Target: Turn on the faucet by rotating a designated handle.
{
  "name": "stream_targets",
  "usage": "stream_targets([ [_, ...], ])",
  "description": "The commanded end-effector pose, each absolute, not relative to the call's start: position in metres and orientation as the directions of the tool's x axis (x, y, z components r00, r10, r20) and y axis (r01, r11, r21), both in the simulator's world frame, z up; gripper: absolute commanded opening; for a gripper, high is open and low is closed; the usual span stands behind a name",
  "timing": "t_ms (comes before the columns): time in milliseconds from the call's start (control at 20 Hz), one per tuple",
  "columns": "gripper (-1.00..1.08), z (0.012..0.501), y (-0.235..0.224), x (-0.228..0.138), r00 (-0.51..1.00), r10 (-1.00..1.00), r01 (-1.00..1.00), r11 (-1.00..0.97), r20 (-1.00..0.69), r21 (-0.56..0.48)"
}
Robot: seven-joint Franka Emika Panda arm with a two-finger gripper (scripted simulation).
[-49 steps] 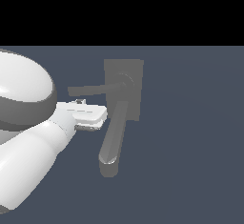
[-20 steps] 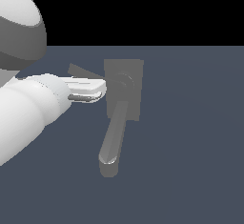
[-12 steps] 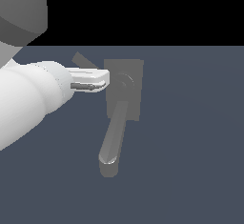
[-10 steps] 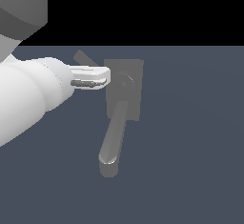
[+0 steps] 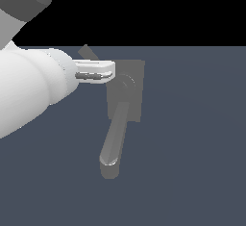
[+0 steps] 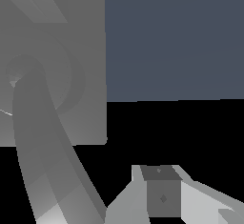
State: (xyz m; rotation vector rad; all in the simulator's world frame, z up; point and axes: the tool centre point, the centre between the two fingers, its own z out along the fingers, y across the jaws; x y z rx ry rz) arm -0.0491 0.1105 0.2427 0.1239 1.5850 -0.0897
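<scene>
Gripper reaching in at the faucet's hub, handle angled up behind it

My arm (image 5: 29,90) is filling the near side on the exterior view's left, and my gripper (image 5: 108,71) is extending from it toward the faucet (image 5: 126,93); I cannot tell how far the fingers (image 5: 96,65) are parted or whether they are gripping anything, since only their edges are showing, though the tip is sitting right against the edge of the base block (image 5: 137,76). Nearest on the fixture, the thick spout (image 5: 115,138) is running from below the round hub (image 5: 127,82) toward the camera with its rounded end catching light. Farther back, the handle (image 5: 87,53) is poking out above my gripper, slanting up toward the exterior view's left, partly hidden behind the fingers. In the wrist view the handle (image 6: 38,161) is crossing the base block (image 6: 86,37), with one finger pad (image 6: 162,197) showing at the frame edge
</scene>
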Motion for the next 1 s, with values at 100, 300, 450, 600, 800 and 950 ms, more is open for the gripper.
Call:
stream_targets([
  [100, -1.0, 0.257, 0.097, -0.049, -0.006, 0.023, 0.139, 0.99, -1.0, 0.022],
  [300, -1.0, 0.267, 0.088, -0.05, -0.004, 0.024, 0.138, 0.99, -1.0, 0.023],
  [450, -1.0, 0.274, 0.081, -0.051, -0.002, 0.024, 0.138, 0.99, -1.0, 0.023],
  [600, -1.0, 0.281, 0.073, -0.052, 0.0, 0.024, 0.137, 0.99, -1.0, 0.024],
  [800, -1.0, 0.291, 0.064, -0.053, 0.003, 0.024, 0.137, 0.99, -1.0, 0.024],
  [950, -1.0, 0.279, 0.063, -0.057, -0.02, 0.023, 0.139, 0.99, -1.0, 0.02],
])
